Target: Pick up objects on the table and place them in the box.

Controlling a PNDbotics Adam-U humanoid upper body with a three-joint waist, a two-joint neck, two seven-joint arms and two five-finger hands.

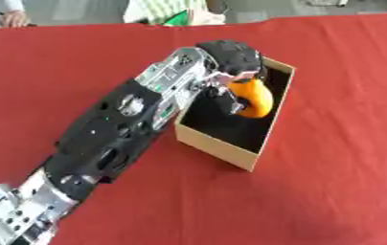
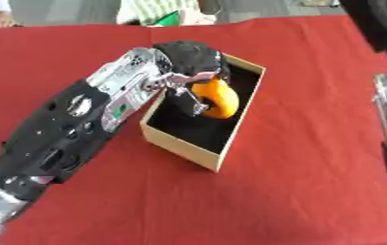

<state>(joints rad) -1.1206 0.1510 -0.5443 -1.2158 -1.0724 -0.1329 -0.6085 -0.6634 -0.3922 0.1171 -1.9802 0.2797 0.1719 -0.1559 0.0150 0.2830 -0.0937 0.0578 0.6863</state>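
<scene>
Orange and rounded, the object (image 1: 252,99) you are carrying hangs just below and to the right of your left robot hand (image 1: 230,57), whose fingers are curled round its upper end. What kind of thing it is cannot be made out beyond a smooth curved orange body. It sits inside the mouth of the cardboard box (image 1: 218,147), over the dark interior and close to the right wall; whether it already touches the bottom cannot be told from either view.

You are at the placing step: the pick is done and the object is over its goal, so what remains, by the look of it, is the release. Your next move calls for lowering the robot hand a little further if the object is not yet resting, then spreading the fingers and lifting straight up so that nothing catches the box rim, which lies just beside the hand's far side. Your forearm lies across the box's left wall, so a sideways pull could drag the box.

Around the box, the red bench (image 1: 339,182) shows no other loose objects near the robot hand. Your right robot hand does not show clearly; only dark and silver parts of something appear at the right edge of the right eye view.
</scene>
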